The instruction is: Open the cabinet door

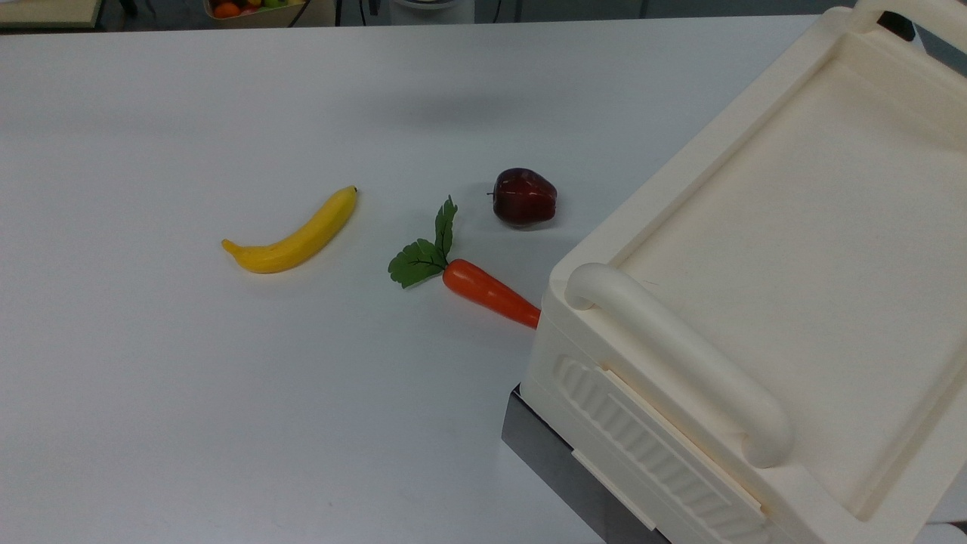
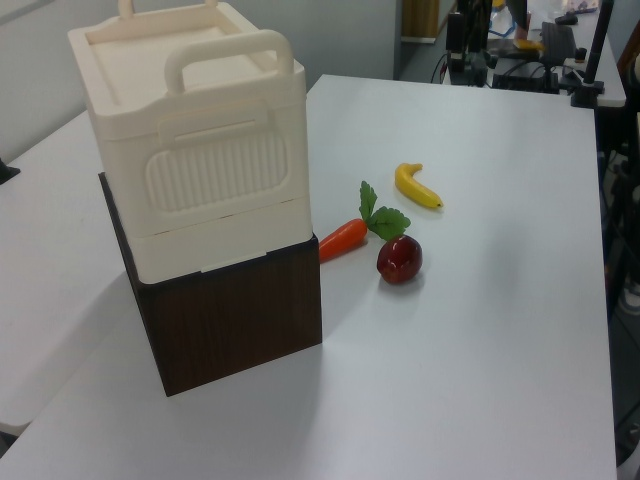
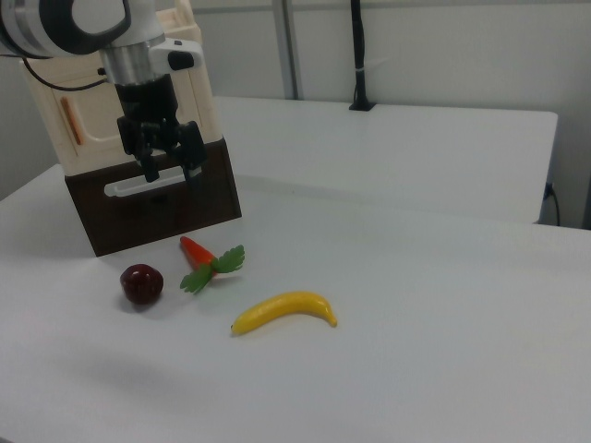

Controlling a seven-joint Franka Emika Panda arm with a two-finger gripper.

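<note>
Progress looked slight: the cabinet (image 3: 138, 138) stood at the upper left of the right view's frame, and its door (image 3: 92, 125), the cream panel with a copper strip near its left end, seemed to lie flush and closed, though the arm covered part of it. The end effector (image 3: 166, 166) hung in front of the cabinet face with its fingers (image 3: 148, 168) spread and released, holding nothing, still well away from a pale bar (image 3: 148, 185) on the dark base. Gripping and pulling the door open was, by my judgement, all yet to do, while the apple (image 3: 141, 283), carrot (image 3: 196, 252) and banana (image 3: 284, 310) lay on the desk (image 3: 416, 277) at lower centre, apart from the cabinet.
</note>
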